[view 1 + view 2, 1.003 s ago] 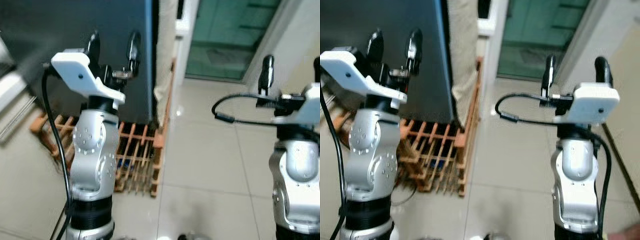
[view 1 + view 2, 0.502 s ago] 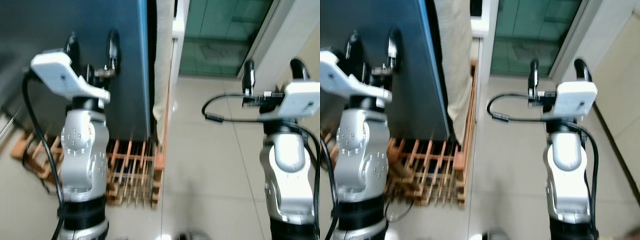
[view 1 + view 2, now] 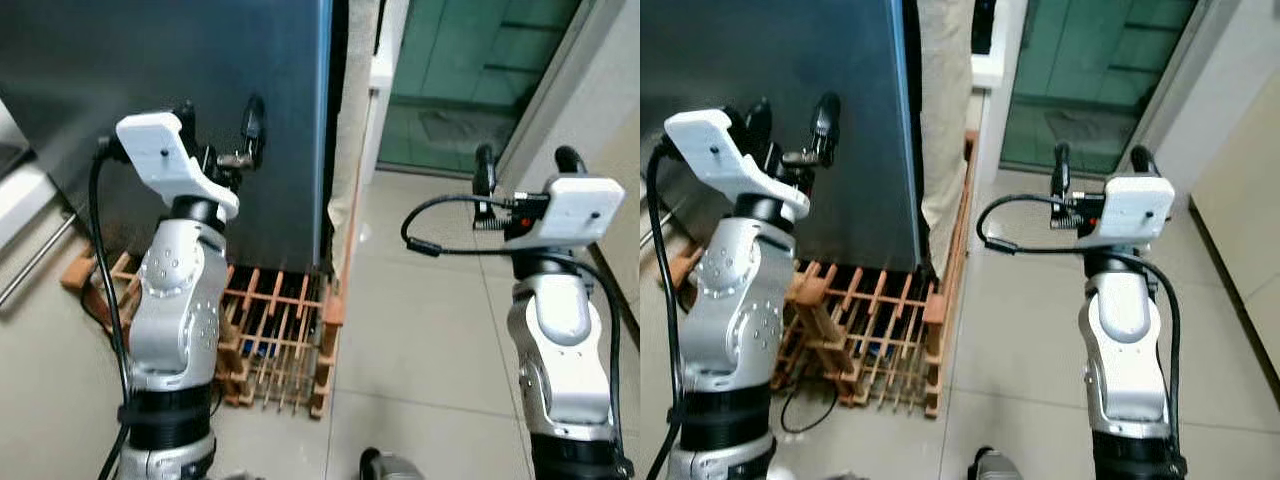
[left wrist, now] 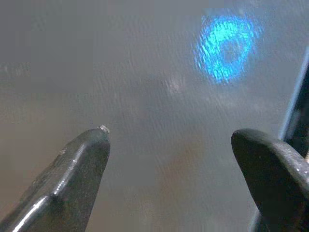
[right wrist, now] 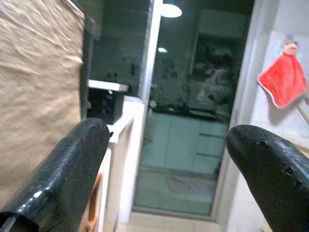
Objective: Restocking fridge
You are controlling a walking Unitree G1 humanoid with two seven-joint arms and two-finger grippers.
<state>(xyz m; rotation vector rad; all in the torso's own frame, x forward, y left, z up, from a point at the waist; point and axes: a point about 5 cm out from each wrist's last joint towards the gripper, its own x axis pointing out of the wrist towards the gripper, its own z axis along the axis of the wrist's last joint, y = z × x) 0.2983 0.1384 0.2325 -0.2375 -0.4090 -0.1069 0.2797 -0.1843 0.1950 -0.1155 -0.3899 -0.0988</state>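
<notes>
Both grippers — left gripper (image 3: pixel 218 128), right gripper (image 3: pixel 527 170) — are spread, empty; fridge (image 3: pixel 150 90) door ahead of my left fingers looks heavy, slick — I'd grab its edge.

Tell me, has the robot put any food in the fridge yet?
Not yet, it seems. The dark fridge, on its wooden pallet, looks shut, and no food is in sight. Done so far: the robot stands right at it. In hand: the left gripper is raised, open and empty, close to the door; the right gripper is up and open, pointing past the fridge toward a glass door. Opening and stocking remain.
</notes>
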